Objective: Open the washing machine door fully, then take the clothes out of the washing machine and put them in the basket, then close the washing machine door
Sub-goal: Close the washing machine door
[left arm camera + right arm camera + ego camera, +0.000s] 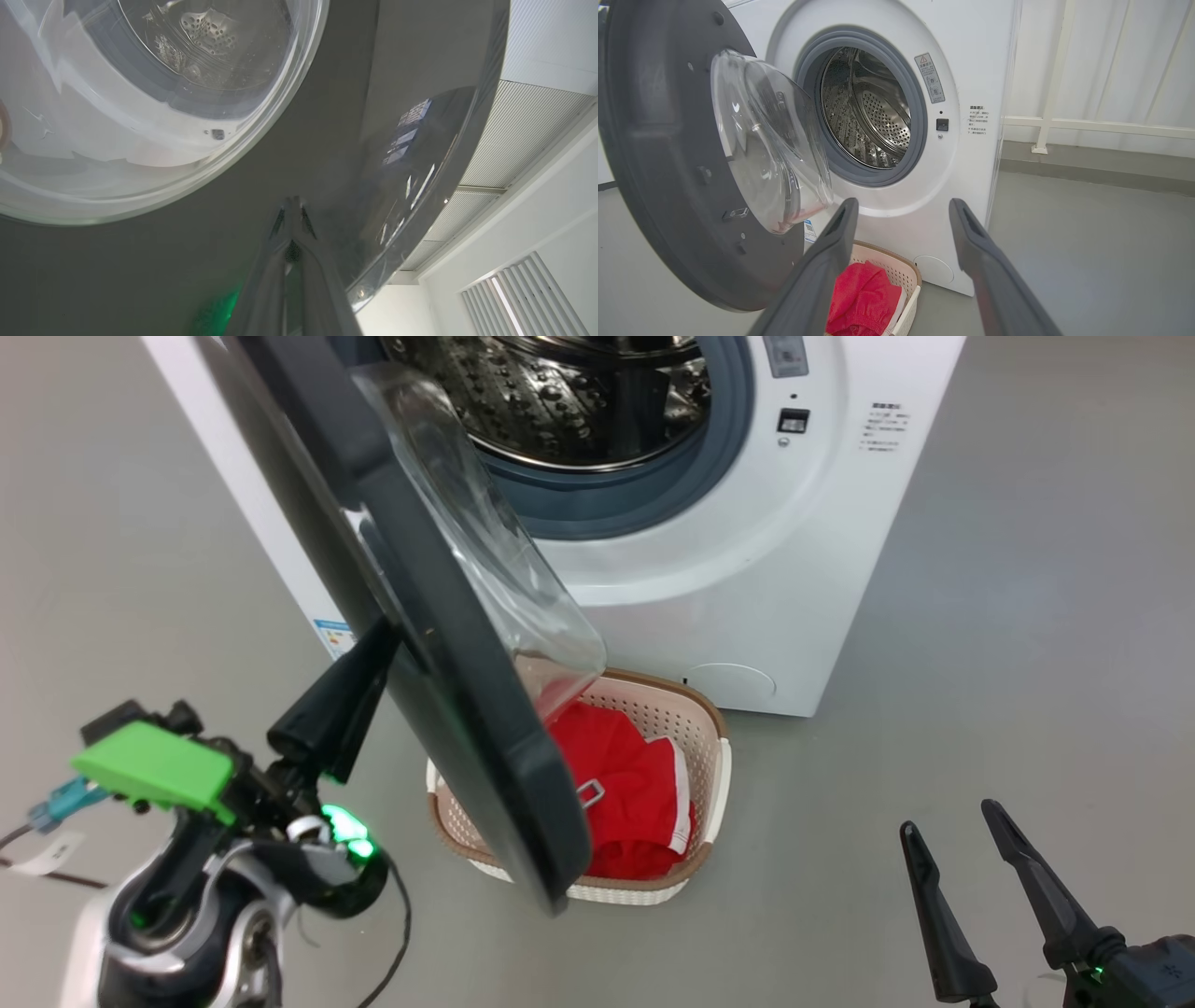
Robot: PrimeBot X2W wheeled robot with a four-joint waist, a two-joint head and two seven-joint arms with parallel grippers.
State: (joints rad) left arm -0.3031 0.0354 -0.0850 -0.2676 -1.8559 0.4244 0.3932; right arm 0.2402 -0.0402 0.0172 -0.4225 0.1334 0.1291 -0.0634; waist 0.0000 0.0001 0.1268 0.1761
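Observation:
The washing machine stands at the top, its steel drum bare as far as I see into it. The washing machine door hangs half open, edge-on, its glass bowl facing the drum. My left gripper is shut, its tips pressed against the door's black outer face. The basket sits on the floor in front of the machine, partly under the door, with the red clothes inside. My right gripper hovers open and holds nothing, well right of the basket.
Grey floor spreads to the right of the machine and basket. A white railing and curtains stand behind the machine on the right. A black cable loops beside my left forearm.

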